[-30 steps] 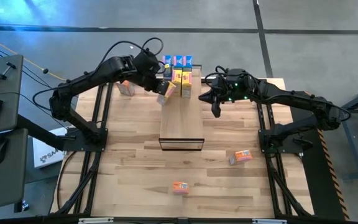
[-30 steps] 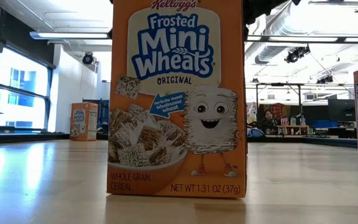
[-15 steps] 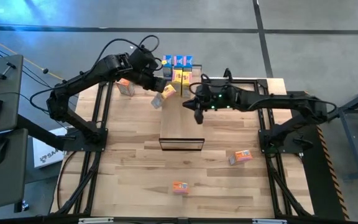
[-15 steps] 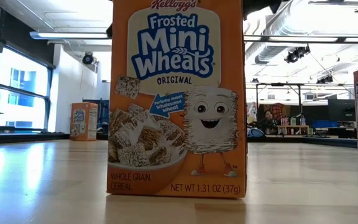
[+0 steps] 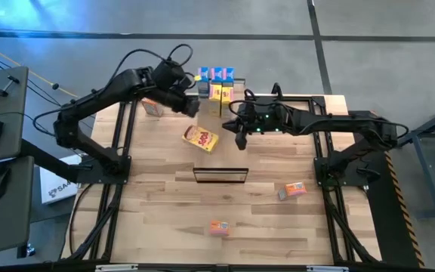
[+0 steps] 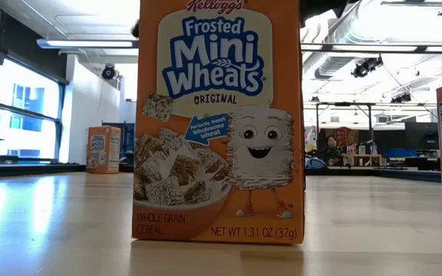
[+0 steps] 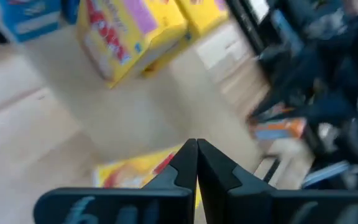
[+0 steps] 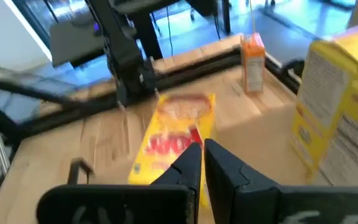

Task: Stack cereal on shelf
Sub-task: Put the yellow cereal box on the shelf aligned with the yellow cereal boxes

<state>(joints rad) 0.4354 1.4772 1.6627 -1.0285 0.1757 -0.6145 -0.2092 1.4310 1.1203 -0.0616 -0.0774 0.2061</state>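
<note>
Small yellow cardboard cereal box (image 5: 201,138) lying flat on long light-wood shelf (image 5: 220,171), around the middle, long side slanted across planks. Just beside left gripper (image 5: 189,108), on near side; fingers pinched together, holding nothing. Right gripper (image 5: 241,141) just as close, on other side, also clenched, empty. Other boxes standing at far end.

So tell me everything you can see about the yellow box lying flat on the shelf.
The yellow box is a small cardboard cereal carton with red lettering on its upward face. It lies flat and skewed on the shelf, on the light wood top near the left edge, apart from the blue and yellow boxes standing at the far end. Nothing grips it: the left gripper hangs shut beyond it, and the right gripper, also shut, hovers to its right.
</note>
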